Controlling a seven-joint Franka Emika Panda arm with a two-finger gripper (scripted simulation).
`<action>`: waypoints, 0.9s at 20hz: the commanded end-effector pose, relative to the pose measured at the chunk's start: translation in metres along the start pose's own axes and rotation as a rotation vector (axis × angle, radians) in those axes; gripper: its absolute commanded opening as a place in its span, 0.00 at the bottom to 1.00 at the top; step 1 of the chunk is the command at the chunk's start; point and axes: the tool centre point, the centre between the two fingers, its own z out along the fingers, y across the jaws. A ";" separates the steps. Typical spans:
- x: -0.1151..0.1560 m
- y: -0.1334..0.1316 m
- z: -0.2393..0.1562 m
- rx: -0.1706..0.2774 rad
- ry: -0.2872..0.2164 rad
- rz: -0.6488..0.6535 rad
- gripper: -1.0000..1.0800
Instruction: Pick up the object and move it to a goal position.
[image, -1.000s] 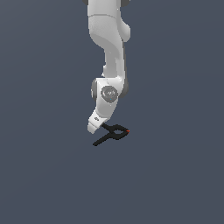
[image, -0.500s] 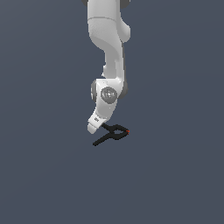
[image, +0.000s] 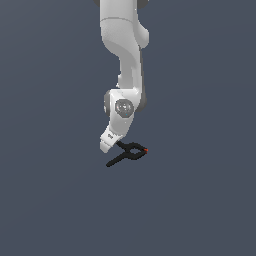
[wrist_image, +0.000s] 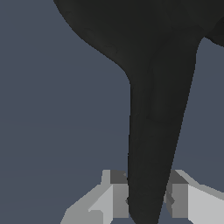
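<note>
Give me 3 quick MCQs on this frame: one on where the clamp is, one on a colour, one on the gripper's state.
1. Where is the clamp relative to the gripper?
A. Far off at the exterior view's left edge
B. Right at the gripper, one handle between its fingers
C. Up beside the arm's upper link

2. What colour is the small tip on the clamp's looped end?
A. Red-orange
B. Green
C. White

3. What state is the gripper in?
A. Wide open with nothing between the fingers
B. Out of both views
C. Shut on a clamp handle

Answers:
1 B: the exterior view shows the clamp meeting the gripper.
2 A: a red-orange dot shows at the end toward the exterior view's right.
3 C: in the wrist view both fingers press against the black handle.
</note>
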 end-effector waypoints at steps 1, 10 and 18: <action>-0.001 0.004 -0.009 -0.003 0.002 0.001 0.00; -0.006 0.023 -0.068 -0.001 0.004 0.000 0.00; -0.013 0.049 -0.148 0.000 0.005 -0.001 0.00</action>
